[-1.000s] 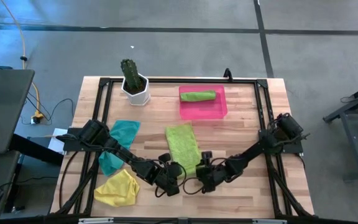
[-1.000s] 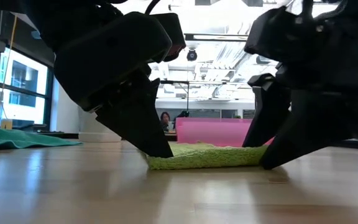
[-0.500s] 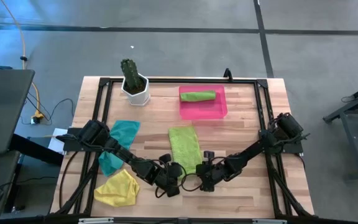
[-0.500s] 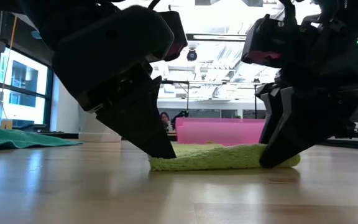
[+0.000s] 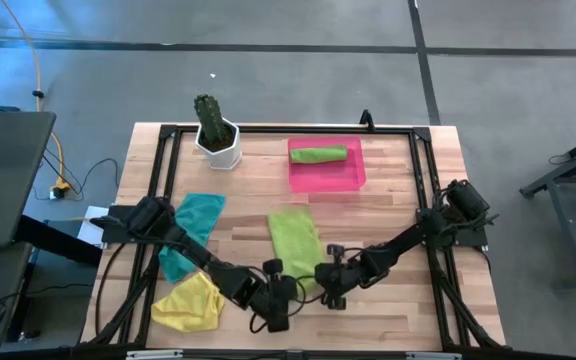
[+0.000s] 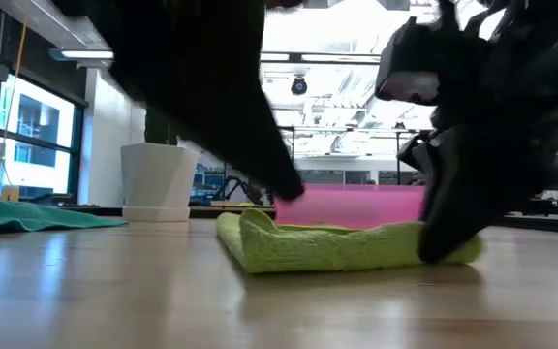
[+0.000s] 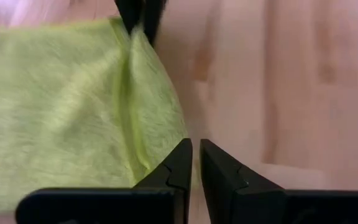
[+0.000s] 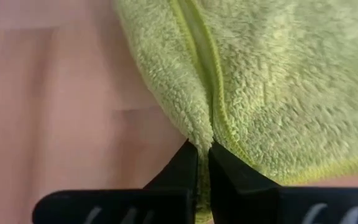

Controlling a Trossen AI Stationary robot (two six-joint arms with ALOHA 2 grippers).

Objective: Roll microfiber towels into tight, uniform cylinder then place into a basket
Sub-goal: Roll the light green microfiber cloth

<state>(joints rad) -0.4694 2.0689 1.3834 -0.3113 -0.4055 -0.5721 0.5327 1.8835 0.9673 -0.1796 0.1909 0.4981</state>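
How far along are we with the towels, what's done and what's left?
Done: one rolled green towel lies in the pink basket. In hand: the second green towel lies flat mid-table; the right gripper is shut on its near edge, the left gripper shut beside that edge, apparently gripping nothing. It is not rolled yet. Left: the teal towel and the yellow towel lie unrolled by the left arm.

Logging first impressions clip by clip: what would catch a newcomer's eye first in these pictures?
Probably the flat lime green microfiber towel mid-table, with both dark arms meeting at its near edge: the right gripper is shut on a pinch of its corner, and the left gripper, also shut, sits beside the other corner. Next, the bright pink translucent plastic basket at the far side, holding one rolled green towel.
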